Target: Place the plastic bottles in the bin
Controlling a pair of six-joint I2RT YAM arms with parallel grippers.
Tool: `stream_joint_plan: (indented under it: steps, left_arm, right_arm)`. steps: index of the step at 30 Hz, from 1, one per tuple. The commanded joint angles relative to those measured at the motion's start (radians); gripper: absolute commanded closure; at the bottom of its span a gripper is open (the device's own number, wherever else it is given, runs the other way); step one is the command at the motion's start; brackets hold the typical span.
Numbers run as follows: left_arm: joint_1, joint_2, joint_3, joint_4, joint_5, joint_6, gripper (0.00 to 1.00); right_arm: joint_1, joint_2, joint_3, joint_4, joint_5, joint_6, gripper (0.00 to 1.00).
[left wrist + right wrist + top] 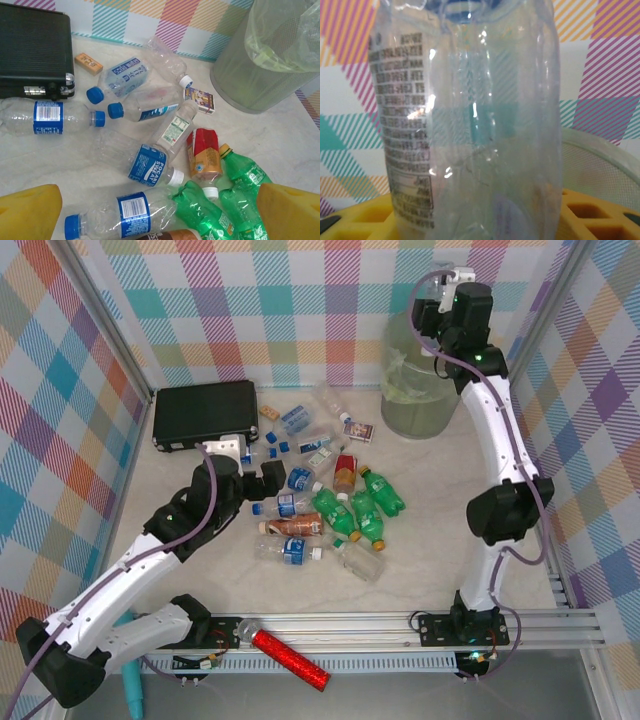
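Note:
Several plastic bottles [300,525] lie scattered mid-table: clear ones with blue labels [148,165], green ones [210,210] and a red-brown one [204,152]. My left gripper [258,480] hovers over the pile's left side. Its yellow fingers [27,212] stand wide open with nothing held, and bottles lie on the table below the gap. The greenish bin [420,380] stands at the back right. My right gripper [432,330] is raised above the bin, shut on a clear bottle [470,125] with a printed label. The bin's rim [600,155] shows behind that bottle.
A flat black case [205,412] lies at the back left. Two small printed boxes [199,99] [88,63] lie among the far bottles. A red glittery cylinder [290,658] rests on the front rail. Checked walls enclose the table on three sides.

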Motion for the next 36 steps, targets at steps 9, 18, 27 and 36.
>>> stream_joint_plan:
  steps: [9, 18, 27, 36]
  left_arm:
    - [-0.010, 0.044, 0.099, -0.028, -0.065, 0.030, 0.00]
    - [-0.010, 0.068, 0.117, -0.041, -0.077, 0.036, 0.00]
    - [-0.010, 0.078, 0.120, -0.052, -0.085, 0.049, 0.00]
    - [-0.010, 0.082, 0.102, -0.049, -0.069, 0.037, 0.00]
  right_arm:
    - [-0.059, 0.158, 0.109, 0.098, -0.055, 0.058, 0.45]
    - [-0.059, 0.181, 0.047, 0.156, -0.113, 0.071, 0.44]
    - [-0.059, 0.071, -0.142, 0.208, -0.136, 0.078, 0.19]
    - [-0.056, -0.087, -0.235, 0.084, -0.225, 0.193, 0.04]
